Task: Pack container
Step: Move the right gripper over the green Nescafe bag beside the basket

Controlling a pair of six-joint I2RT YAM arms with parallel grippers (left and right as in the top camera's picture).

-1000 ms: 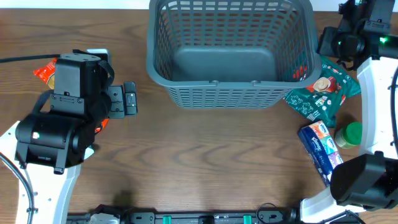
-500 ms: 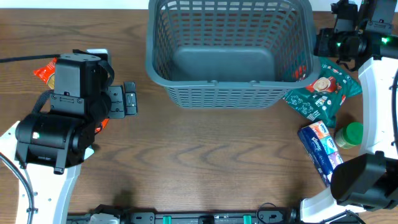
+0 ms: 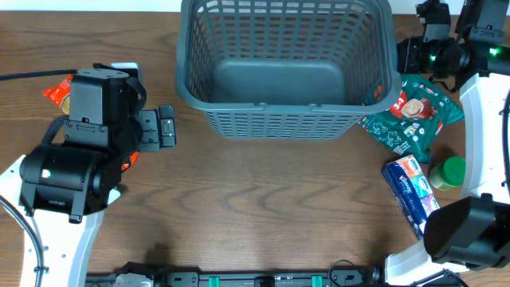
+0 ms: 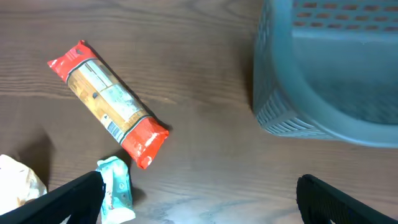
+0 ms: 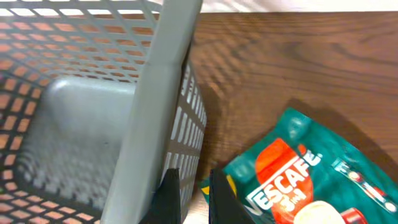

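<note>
Surface (image 3: 263, 199) of brown wood, container (image 3: 279, 119) pushed at its wall by right gripper (image 5: 191, 186), left gripper (image 4: 200, 182) spread open.

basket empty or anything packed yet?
Empty. The overhead view shows the basket floor bare; the green packet and blue packet lie outside it on the table.

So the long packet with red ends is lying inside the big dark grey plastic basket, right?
Not inside. The long packet with red ends is lying on the wooden table, outside the big dark grey plastic basket and apart from it. The left wrist view shows this.
</note>
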